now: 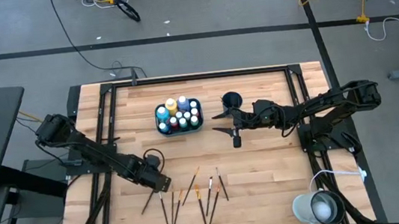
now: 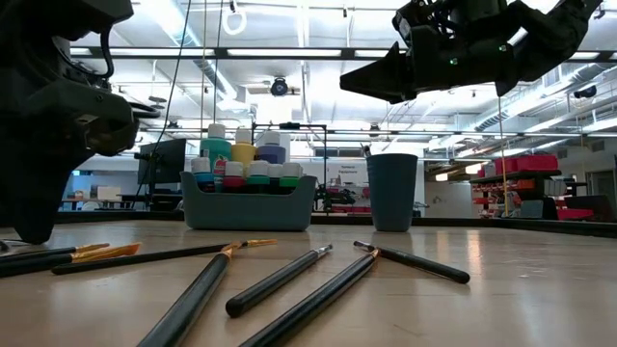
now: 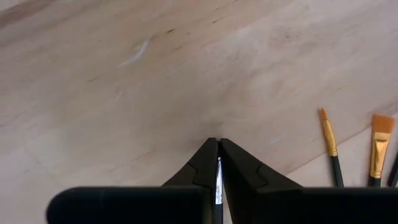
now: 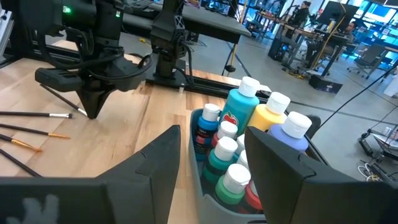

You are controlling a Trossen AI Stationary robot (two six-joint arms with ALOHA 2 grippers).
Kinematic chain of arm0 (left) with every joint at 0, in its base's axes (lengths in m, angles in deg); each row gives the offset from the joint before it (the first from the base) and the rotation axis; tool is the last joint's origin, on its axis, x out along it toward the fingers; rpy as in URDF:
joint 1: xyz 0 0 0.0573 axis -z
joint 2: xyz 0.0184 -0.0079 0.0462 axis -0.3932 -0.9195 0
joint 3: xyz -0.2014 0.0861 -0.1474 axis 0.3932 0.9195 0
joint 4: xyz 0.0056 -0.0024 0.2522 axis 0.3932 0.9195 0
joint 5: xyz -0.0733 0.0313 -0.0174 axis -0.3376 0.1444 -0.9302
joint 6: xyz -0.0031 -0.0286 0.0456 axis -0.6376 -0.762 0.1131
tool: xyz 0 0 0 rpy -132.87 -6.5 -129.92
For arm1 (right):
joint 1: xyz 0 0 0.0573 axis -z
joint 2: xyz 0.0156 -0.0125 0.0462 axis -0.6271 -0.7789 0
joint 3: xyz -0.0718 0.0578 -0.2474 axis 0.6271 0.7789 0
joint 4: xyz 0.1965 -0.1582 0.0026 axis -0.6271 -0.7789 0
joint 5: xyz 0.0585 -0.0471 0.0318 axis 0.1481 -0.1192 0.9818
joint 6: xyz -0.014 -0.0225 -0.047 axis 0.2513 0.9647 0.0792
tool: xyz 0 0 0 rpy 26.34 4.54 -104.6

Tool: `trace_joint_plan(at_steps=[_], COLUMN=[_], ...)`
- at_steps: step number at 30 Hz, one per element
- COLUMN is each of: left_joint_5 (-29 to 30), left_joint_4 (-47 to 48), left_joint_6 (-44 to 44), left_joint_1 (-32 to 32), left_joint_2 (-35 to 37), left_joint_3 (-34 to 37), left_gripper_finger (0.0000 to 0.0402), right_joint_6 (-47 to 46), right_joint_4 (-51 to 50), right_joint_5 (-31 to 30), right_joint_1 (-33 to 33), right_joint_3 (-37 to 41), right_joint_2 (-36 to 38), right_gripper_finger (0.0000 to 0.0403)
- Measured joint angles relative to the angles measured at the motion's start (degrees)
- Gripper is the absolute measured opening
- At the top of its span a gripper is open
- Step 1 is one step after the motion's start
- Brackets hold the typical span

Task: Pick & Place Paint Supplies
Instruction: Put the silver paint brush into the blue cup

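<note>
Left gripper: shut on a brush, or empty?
Shut on a brush: left gripper, fingers together, pinches a silvery ferrule down at the table.

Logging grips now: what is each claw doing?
Left claw: closed down at the table on a thin silvery sliver, apparently a brush.
Right claw: open, empty, to the right of the tray of bottles.

Left claw [image 3: 217,163] lowered, fingers pinched apparently together, right claw [image 4: 214,165] raised, partly open
</note>
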Motion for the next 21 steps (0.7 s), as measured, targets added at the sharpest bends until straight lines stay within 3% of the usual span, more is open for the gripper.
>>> trace_joint_plan(at_steps=[14, 21], left_joint_5=[1.2, 2.2], left_joint_4=[-1.7, -1.6], left_joint_6=[4.2, 5.7], left_joint_1=[0.0, 0.0], left_joint_2=[-0.1, -0.2], left_joint_3=[0.1, 0.2], left_gripper_finger=[0.0079, 0.0068], right_joint_6=[0.0, 0.0], right_joint_4=[0.0, 0.0], right_joint_5=[0.0, 0.0], right_joint_1=[0.0, 0.0], right_joint_3=[0.0, 0.0], right_joint_2=[0.0, 0.0], right_gripper_finger=[0.0182, 0.0182])
